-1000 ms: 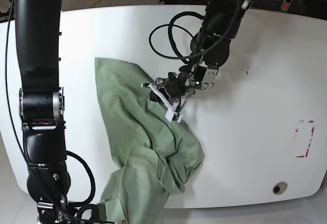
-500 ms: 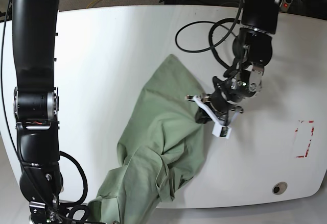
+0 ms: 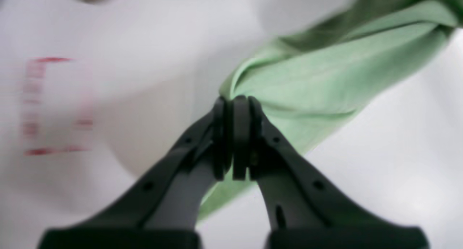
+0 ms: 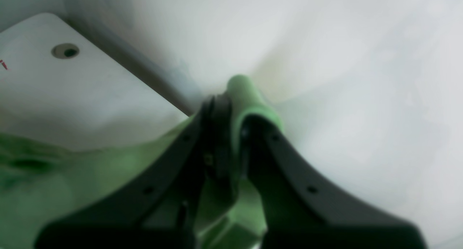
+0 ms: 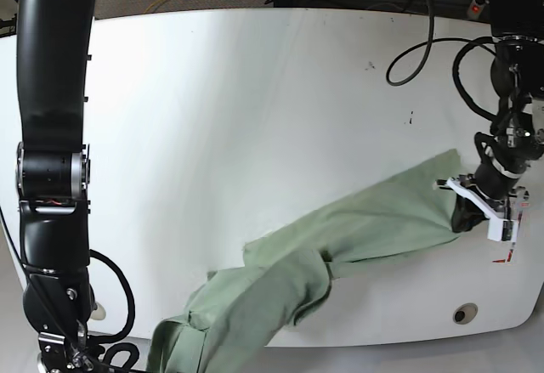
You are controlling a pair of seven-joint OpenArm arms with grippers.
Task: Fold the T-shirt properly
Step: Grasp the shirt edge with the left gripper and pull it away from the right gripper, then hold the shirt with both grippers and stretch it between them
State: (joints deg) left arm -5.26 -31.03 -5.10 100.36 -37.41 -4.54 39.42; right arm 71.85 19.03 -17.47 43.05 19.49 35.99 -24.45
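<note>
Base view: T-shirt [image 5: 340,237] stretched across the worktop [image 5: 255,93], left gripper [image 5: 476,207] and right gripper [image 4: 231,108] each pinching an end. Soft, light fabric sags; hems or shoulders probably grip best.

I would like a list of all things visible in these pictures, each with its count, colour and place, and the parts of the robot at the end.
T-shirt: one, pale sage green, stretched in a band across the near part of the table, one end hanging past the front edge.
Table: one, white, fills most of the base view.
Red marking: one, red, on the table's right end in the base view.
Round hole: one, dark, near the table's front right corner.
Cables: several, black, at the table's far right.
Left gripper: one, black, shut on one end of the T-shirt.
Right gripper: one, black, shut on a fold of the T-shirt.
</note>
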